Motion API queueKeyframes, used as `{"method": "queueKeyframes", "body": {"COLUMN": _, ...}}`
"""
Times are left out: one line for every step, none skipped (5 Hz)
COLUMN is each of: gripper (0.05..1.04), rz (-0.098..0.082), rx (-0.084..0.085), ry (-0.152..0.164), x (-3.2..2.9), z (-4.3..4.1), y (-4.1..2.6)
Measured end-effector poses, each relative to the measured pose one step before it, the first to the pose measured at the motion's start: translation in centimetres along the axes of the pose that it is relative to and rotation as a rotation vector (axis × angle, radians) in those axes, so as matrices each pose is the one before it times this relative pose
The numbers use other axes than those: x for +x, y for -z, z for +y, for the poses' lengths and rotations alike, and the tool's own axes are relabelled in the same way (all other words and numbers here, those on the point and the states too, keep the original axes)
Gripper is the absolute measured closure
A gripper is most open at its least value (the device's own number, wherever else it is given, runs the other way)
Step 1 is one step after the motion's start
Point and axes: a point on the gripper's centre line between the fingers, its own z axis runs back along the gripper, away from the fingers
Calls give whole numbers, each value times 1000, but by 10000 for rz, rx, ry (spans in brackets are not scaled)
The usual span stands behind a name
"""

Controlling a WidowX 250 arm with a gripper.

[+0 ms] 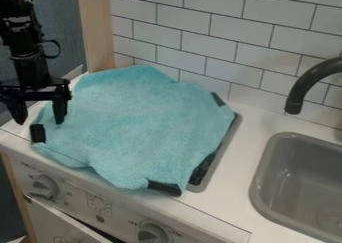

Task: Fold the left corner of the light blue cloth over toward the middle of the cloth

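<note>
The black two-finger gripper (41,121) hangs at the upper left of the view, pointing down, its fingers spread well apart with nothing between them. The finger nearer the middle overlaps the left edge of the teal towel (140,122) in the view; whether it touches the fabric, the picture does not tell. The other finger hangs outside that edge.

The towel lies spread over the stovetop, its outline uneven. Black pieces show at its left corner (38,133), at its front edge (165,188) and near its back right edge, and a grey rim (230,142) shows along its right side. Handling it well likely calls for a shallow pinch, with one finger on each side of a raised fold, since a flat part gives the fingers little to close on. The black piece at the left corner lies close to the gripper and could be caught along with the fabric, so clearance from it matters. A slow, low pull would probably keep the towel from bunching or snagging on the hard parts beneath.

Farther out, the control knobs (45,186) sit on the stove's front panel. Right of the towel, the white countertop (247,137) leads to the grey sink basin (267,187) under a dark curved faucet (314,79), with white tiles (207,32) behind.
</note>
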Motion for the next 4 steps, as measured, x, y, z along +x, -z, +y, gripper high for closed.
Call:
{"method": "queueKeyframes", "body": {"gripper": 85, "rz": 146, "rx": -141, "ry": 173, "x": -92, "z": -176, "y": 1010}}
{"method": "queueKeyframes", "body": {"gripper": 85, "rz": -36, "rx": 142, "ry": 58, "x": 73, "z": 232, "y": 105}}
{"method": "queueKeyframes", "body": {"gripper": 124, "rz": -89, "rx": 294, "ry": 69, "x": 142, "z": 466, "y": -7}}
{"method": "queueKeyframes", "body": {"gripper": 386, "rz": -119, "rx": 126, "ry": -3, "x": 69, "z": 179, "y": 145}}
